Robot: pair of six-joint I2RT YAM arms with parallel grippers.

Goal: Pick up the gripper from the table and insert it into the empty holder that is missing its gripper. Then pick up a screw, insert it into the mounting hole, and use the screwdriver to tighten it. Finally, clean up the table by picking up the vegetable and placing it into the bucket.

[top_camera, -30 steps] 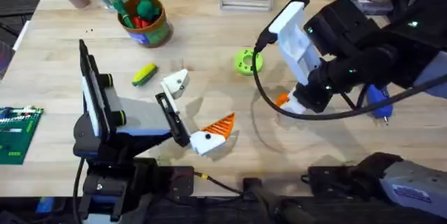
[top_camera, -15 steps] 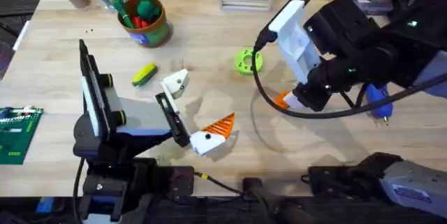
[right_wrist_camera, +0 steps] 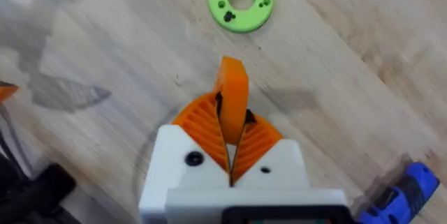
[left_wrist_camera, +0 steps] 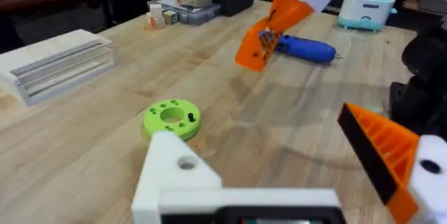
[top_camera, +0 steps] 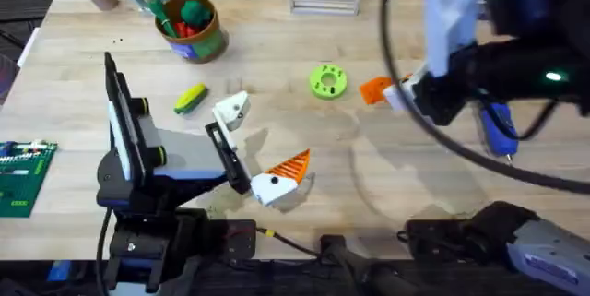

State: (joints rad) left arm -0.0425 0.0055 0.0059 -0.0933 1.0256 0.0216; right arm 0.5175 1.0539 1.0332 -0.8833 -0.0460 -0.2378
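right gripper (right_wrist_camera: 230, 137) pinching loose orange gripper (right_wrist_camera: 232, 98), lifted above table | left gripper (top_camera: 263, 153) spread wide, tipless white holder (top_camera: 231, 110) | green disc (top_camera: 326, 81) nearby

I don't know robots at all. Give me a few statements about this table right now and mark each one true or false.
1. The right gripper holds the loose orange gripper between its jaws. True.
2. The blue screwdriver is held by the left gripper. False: it lies on the table; the left gripper holds nothing.
3. The corn cob toy is already in the bucket. False: it lies on the table.
4. A green disc lies on the table. True.
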